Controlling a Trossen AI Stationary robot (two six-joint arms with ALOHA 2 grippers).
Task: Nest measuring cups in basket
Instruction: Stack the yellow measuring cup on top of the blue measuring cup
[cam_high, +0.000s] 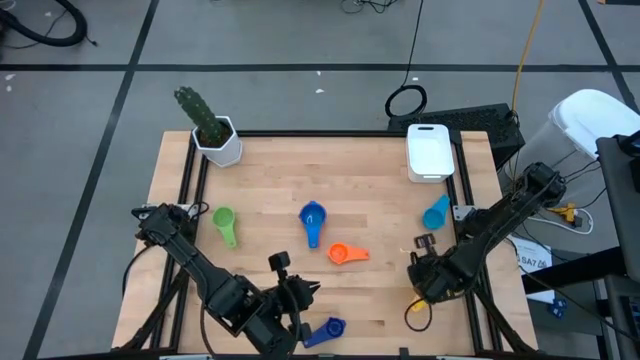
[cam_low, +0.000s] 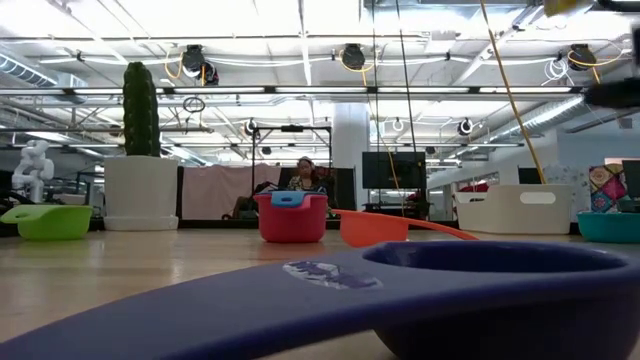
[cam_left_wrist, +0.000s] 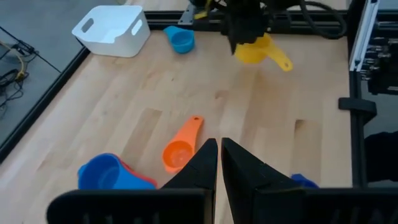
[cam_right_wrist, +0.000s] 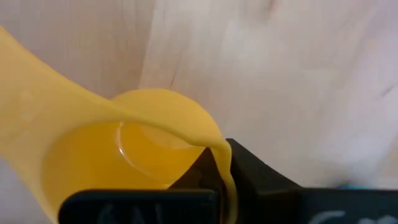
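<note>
My right gripper (cam_high: 424, 285) is shut on a yellow measuring cup (cam_right_wrist: 112, 149) near the table's front right. My left gripper (cam_left_wrist: 219, 163) hovers shut and empty near the front middle, just left of a dark blue cup (cam_high: 326, 330) lying on the table. A blue cup nested in a red one (cam_high: 312, 220) stands mid-table, with an orange cup (cam_high: 347, 254) to its right. A green cup (cam_high: 224, 225) lies at the left and a light blue cup (cam_high: 436, 212) at the right. The white basket (cam_high: 428, 150) stands at the far right. My right gripper pinches the yellow cup's rim (cam_right_wrist: 219, 163), one finger (cam_right_wrist: 193, 177) inside the bowl and the other outside. The fingers come from above, pointing down. The cup hangs tilted below them, its handle (cam_left_wrist: 281, 61) sticking out sideways; whether it is clear of the table I cannot tell.
A white hexagonal pot with a green cactus (cam_high: 215, 135) stands at the far left corner. Black rails (cam_high: 190, 190) run along the table's left and right edges. Bare wood lies between the cups and the basket.
</note>
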